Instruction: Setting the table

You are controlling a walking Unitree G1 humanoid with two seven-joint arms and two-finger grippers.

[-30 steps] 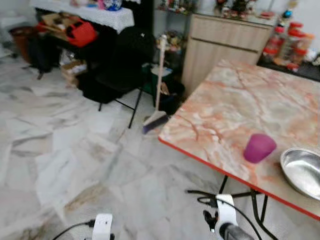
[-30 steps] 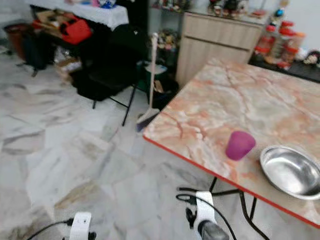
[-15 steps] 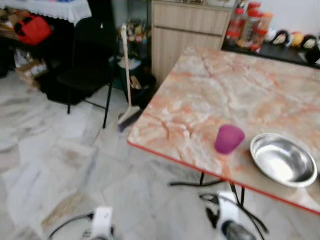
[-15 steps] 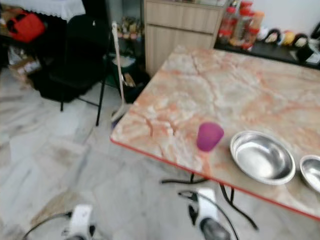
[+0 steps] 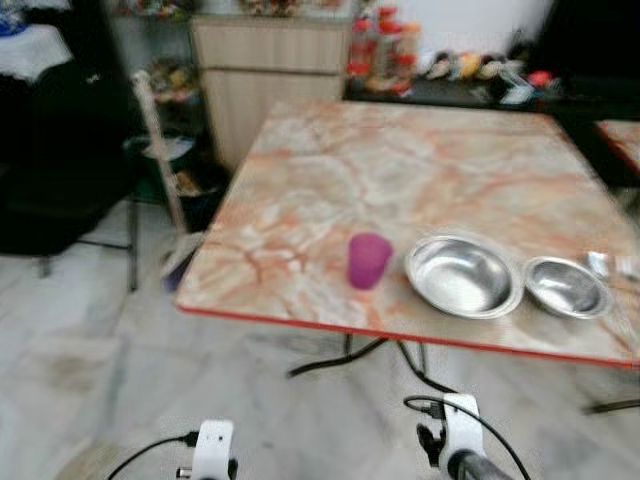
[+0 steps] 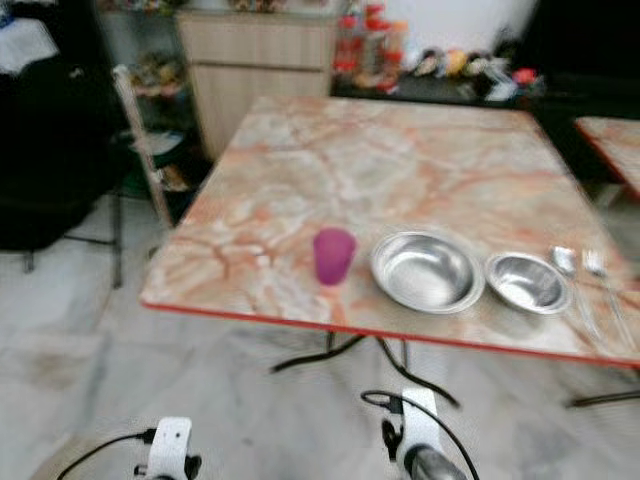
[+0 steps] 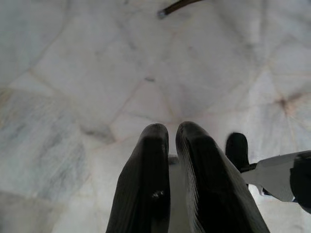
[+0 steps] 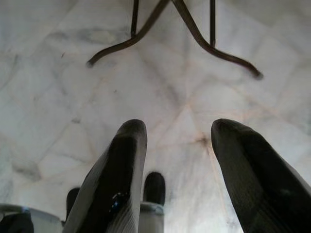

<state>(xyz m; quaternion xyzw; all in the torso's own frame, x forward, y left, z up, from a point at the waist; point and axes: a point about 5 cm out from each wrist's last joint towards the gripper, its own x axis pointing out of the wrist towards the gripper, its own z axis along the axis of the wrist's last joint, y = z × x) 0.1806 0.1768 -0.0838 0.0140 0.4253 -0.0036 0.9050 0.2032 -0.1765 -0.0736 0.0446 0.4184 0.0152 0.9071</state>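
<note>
Marble table [image 6: 400, 160]: purple cup [image 6: 333, 255], steel bowls; left end effector [image 7: 172, 145] clenched, right end effector [image 8: 177, 145] released.

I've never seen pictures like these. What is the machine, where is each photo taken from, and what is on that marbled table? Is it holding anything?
These come from a walking humanoid robot. The two wide pictures are its head cameras, looking down at an orange-veined marble-patterned table with a red edge. On it, in a row, stand a purple plastic cup, a large shiny steel bowl, a smaller steel bowl and some blurry cutlery.

The other two pictures come from cameras on its wrists, both pointing at the pale marble floor. The left gripper has its two black fingers together; the right gripper has them spread apart. Both hang low and hold nothing.
</note>
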